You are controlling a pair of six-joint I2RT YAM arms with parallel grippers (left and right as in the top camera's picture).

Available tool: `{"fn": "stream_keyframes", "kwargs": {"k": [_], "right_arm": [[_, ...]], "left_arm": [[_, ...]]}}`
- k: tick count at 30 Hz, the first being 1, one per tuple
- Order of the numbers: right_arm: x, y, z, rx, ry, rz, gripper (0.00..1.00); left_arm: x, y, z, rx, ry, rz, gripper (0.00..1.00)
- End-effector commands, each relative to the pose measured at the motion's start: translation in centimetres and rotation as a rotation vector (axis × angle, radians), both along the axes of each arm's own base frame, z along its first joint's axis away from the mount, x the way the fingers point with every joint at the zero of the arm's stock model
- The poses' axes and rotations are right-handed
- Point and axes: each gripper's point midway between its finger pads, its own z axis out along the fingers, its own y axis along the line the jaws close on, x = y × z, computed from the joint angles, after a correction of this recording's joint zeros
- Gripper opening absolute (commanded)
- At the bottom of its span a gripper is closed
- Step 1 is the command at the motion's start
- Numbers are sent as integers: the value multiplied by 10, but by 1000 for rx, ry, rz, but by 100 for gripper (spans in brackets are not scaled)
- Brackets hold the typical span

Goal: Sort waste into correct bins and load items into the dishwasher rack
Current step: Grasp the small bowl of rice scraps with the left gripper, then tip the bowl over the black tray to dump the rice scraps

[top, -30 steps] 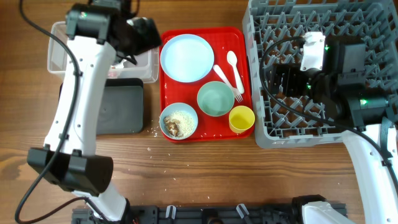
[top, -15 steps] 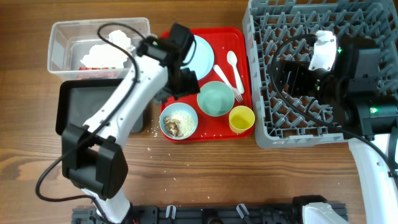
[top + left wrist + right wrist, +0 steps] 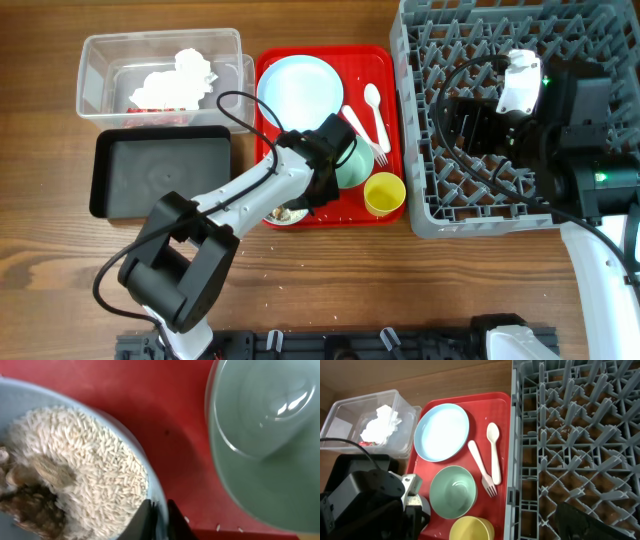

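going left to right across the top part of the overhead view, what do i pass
clear tub → pale blue plate → white spoon → dishwasher rack. The fork overlaps the spoon sideways, so it is left out.

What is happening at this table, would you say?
The left arm's fingers pinch the rim of the pale blue bowl of food leftovers on the red tray. The napkin and red scraps lie in the clear tub; the black tray holds nothing. The plate, mint bowl, yellow cup, spoon and fork sit on the red tray, unloaded. The right arm hangs over the dishwasher rack, where no dishes show.
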Motion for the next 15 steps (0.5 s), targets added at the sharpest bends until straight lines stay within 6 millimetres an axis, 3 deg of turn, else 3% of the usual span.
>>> {"fn": "stream_keyframes", "kwargs": {"k": [1, 6, 8, 11, 15], "right_arm": [[0, 2, 14, 22, -27, 2, 99], [0, 2, 13, 21, -27, 3, 99], [0, 2, 13, 20, -27, 3, 99], [1, 2, 14, 9, -34, 13, 99], [1, 1, 13, 1, -37, 17, 99]], "left_arm": [[-5, 7, -5, 28, 9, 5, 4], [-11, -2, 1, -34, 51, 4, 4], [-10, -2, 30, -87, 81, 33, 4], [8, 3, 82, -220, 47, 33, 4], [21, 32, 127, -381, -2, 50, 4]]}}
